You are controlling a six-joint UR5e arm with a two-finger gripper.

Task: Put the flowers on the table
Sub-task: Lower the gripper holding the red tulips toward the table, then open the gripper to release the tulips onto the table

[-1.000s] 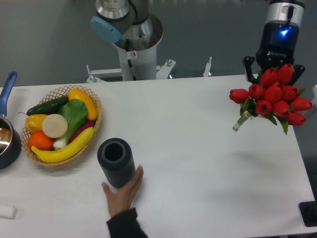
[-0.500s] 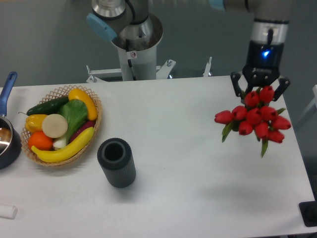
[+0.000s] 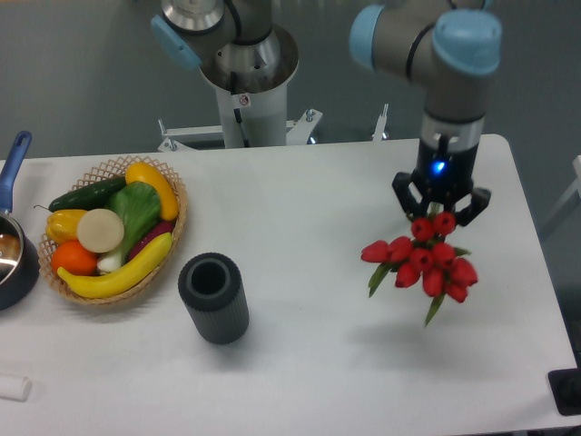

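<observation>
One bunch of red tulips hangs over the right half of the white worktop, gripped by the claw, whose fingers close around the stems from above. The blooms fan out below the claw, a few green leaves poking down, and a faint shadow falls on the worktop beneath them. Well apart to the left stands a dark ribbed vase, upright and open-mouthed. Beside it sits a wicker basket of fruit and vegetables, and a dark pan at the left edge.
</observation>
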